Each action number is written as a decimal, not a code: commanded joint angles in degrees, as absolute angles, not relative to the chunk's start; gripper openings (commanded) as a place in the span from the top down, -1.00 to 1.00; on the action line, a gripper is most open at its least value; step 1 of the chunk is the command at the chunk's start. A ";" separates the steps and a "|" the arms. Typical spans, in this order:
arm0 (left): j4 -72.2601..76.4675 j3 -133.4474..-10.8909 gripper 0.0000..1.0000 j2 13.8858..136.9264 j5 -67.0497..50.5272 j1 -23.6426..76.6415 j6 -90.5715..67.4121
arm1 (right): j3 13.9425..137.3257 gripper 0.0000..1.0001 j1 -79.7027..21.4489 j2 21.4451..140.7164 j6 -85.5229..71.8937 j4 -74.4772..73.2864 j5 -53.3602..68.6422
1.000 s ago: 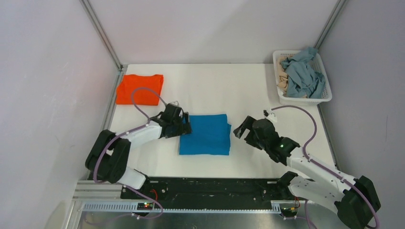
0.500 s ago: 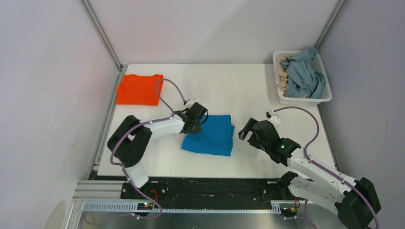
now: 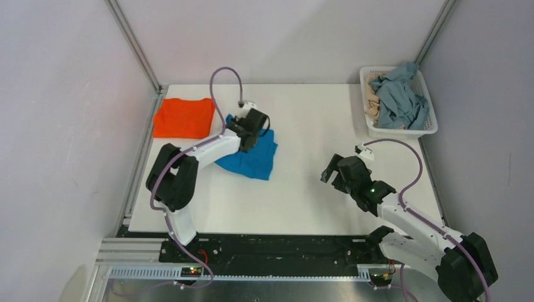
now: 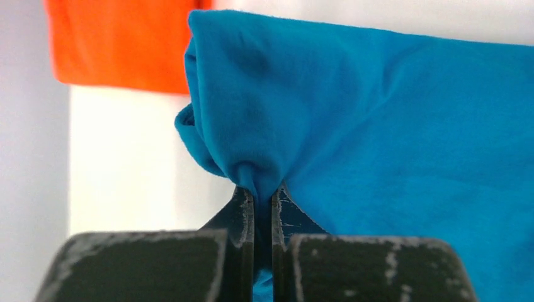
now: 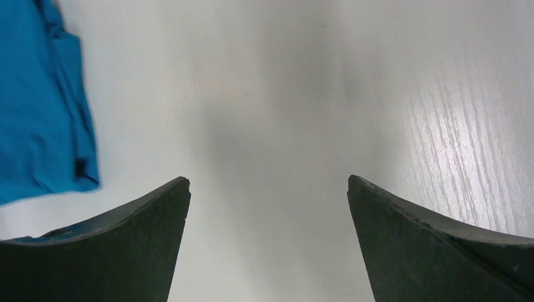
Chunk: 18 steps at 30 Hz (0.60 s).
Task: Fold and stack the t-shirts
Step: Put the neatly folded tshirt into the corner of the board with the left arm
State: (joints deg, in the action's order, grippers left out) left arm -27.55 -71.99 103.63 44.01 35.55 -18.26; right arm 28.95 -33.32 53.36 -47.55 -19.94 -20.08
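A folded blue t-shirt (image 3: 255, 157) lies left of the table's middle, its upper left part bunched up. My left gripper (image 3: 244, 133) is shut on that bunched edge; the left wrist view shows blue cloth (image 4: 352, 119) pinched between the closed jaws of the left gripper (image 4: 261, 192). A folded orange t-shirt (image 3: 184, 117) lies flat at the far left corner, also seen behind the blue one as the orange t-shirt (image 4: 119, 44). My right gripper (image 3: 332, 171) stands open over bare table, right of the blue shirt (image 5: 38, 107), with nothing between the right gripper's (image 5: 267, 182) fingers.
A white basket (image 3: 431, 129) at the far right corner holds crumpled grey-blue and beige garments (image 3: 397, 97). Grey walls and metal frame posts close in the table on the left, back and right.
My left gripper shut on the blue t-shirt's left edge and dragged it up and to the left, towards the orange one. The right arm drew slightly back to the right.
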 commanded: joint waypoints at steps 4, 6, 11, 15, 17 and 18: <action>-13.14 -82.98 1.00 109.89 48.00 23.73 6.17 | 28.74 -0.99 -31.37 57.01 -43.91 -13.80 -20.39; -8.10 -84.03 1.00 111.12 46.55 21.34 10.82 | 28.74 -0.99 -30.91 58.62 -43.37 -12.82 -20.15; -2.71 -86.81 1.00 111.94 38.33 15.22 16.62 | 28.69 -0.99 -29.23 63.36 -41.91 -10.44 -18.49; -2.31 -88.04 1.00 111.34 34.74 12.73 21.48 | 28.71 -0.99 -28.31 64.01 -41.21 -9.50 -18.28; -2.31 -87.50 1.00 109.83 31.15 11.76 24.10 | 28.66 -0.99 -27.85 63.69 -41.14 -9.80 -18.45; -2.34 -87.05 1.00 109.23 29.23 11.42 25.25 | 28.65 -0.99 -27.77 63.57 -41.20 -10.23 -18.67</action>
